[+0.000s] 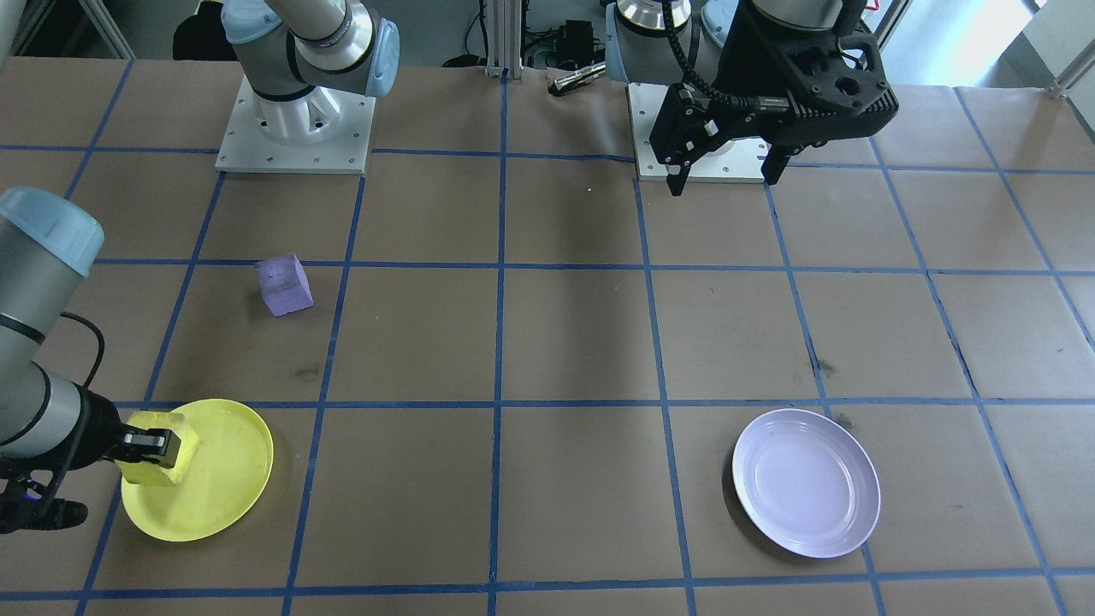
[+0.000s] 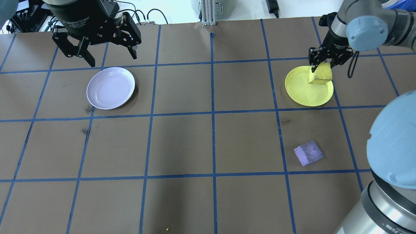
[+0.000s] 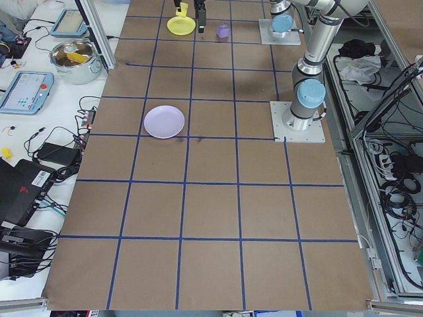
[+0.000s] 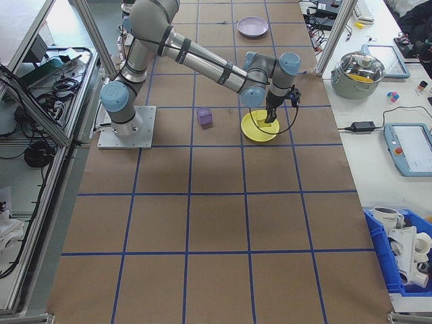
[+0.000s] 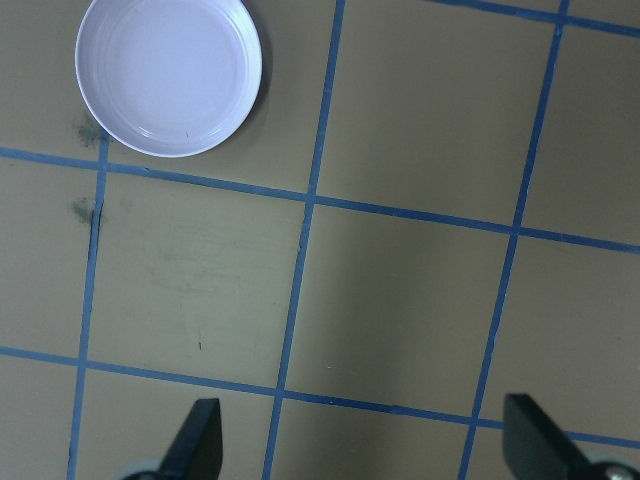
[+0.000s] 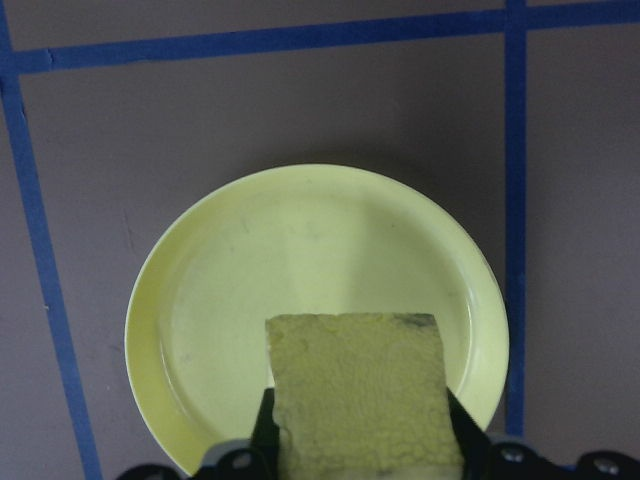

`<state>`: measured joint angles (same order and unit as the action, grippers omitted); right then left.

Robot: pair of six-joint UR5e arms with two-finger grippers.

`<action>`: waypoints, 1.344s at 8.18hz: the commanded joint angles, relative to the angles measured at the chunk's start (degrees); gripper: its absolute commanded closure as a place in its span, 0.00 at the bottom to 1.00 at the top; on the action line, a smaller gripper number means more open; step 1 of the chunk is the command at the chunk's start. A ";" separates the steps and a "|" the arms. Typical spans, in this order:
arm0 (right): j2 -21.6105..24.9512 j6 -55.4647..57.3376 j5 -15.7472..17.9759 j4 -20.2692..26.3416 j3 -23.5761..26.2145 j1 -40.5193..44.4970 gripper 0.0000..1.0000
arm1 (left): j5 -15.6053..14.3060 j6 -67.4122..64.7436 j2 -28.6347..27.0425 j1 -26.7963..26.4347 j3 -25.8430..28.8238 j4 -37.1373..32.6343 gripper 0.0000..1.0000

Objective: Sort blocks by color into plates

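Found the purple block (image 2: 308, 152) nearest the robot's edge of the desk (image 2: 182, 146), in its right half, lying alone on the brown paper and well apart from both sets of jaws. Looked like a small foam cuboid, pale violet, turned at an angle to the blue tape lines (image 2: 213, 113) that ruled the desk into squares.

Farther out, toward the far right corner, saw the yellow block (image 2: 320, 77) clamped between the right jaws, which pressed on two opposite faces near its top. Hung over the right part of the yellow plate (image 2: 302, 94), close to the rim; could not tell whether its underside touched the plate. From the right wrist view, showed a rough, pitted, dull yellow top face with a few dark specks, duller than the bright, glossy plate beneath it. Sat much smaller than the plate, a round shallow dish with a raised rim.

Across the desk, toward the far left corner, noted the lavender plate (image 2: 110, 87), round and shallow, with nothing in it, beside two dark smudges on the paper. Nearer the robot and higher up, found the left jaws spread wide and holding nothing, both dark fingertips showing far apart at the bottom of the left wrist view, with the lavender plate ahead of them. Made out small white lettering on the black body above those jaws, partly legible as "Adaptive Gripper".
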<state>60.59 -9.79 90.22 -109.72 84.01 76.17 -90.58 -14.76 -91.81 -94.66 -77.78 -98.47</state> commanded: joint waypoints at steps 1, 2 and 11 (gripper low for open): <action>-3.55 0.56 -2.16 -1.90 0.09 0.46 0.90 | 0.05 0.00 0.05 0.00 0.00 -0.06 0.00; -3.90 0.47 -2.24 -1.03 0.62 0.73 0.11 | 0.05 0.00 -0.03 0.00 0.00 -0.06 0.00; 12.51 -12.01 -1.19 19.38 13.58 5.82 0.00 | 0.14 0.09 0.05 0.00 -0.09 -0.06 0.00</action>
<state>68.86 -19.18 88.45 -90.14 90.13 80.04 -90.45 -14.73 -91.77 -94.64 -77.86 -98.52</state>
